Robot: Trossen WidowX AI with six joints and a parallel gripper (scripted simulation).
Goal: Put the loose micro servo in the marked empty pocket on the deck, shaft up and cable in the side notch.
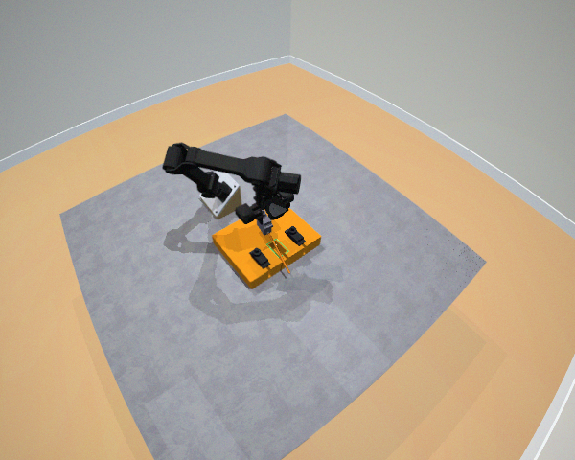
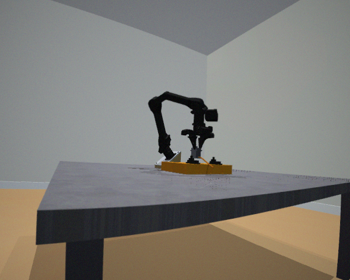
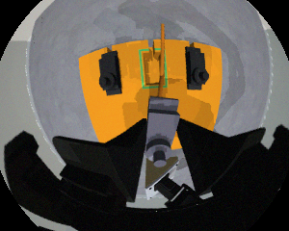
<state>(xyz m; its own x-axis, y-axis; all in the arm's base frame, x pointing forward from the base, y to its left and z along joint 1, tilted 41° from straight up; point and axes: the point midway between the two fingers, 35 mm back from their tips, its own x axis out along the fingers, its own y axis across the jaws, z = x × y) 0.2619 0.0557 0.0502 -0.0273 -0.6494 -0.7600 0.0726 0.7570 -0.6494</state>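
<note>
The loose grey micro servo point(image 1: 264, 226) point(image 2: 195, 153) point(image 3: 163, 126) is held above the orange deck point(image 1: 238, 260) point(image 2: 181, 168) point(image 3: 111, 115). My gripper point(image 1: 264, 218) point(image 2: 196, 147) point(image 3: 161, 121) is shut on its sides. Its output shaft point(image 3: 159, 157) points up toward the wrist camera. The green-outlined pocket point(image 1: 278, 246) point(image 3: 152, 69) is empty; the servo is on the arm-base side of it. The orange cable point(image 1: 282, 257) point(image 2: 206, 161) point(image 3: 162, 58) stretches from the servo over the pocket's right side in the wrist view and past the deck's edge. The pocket's side notch point(image 3: 152, 47) shows beside the cable.
Two black servos sit in the deck on either side of the pocket: one point(image 1: 260, 258) point(image 2: 192, 160) point(image 3: 110, 72) and another point(image 1: 294, 235) point(image 2: 213, 161) point(image 3: 196, 67). The arm's white base mount point(image 1: 234, 197) point(image 2: 177, 156) stands behind the deck on the grey table point(image 1: 327, 371) point(image 2: 108, 186).
</note>
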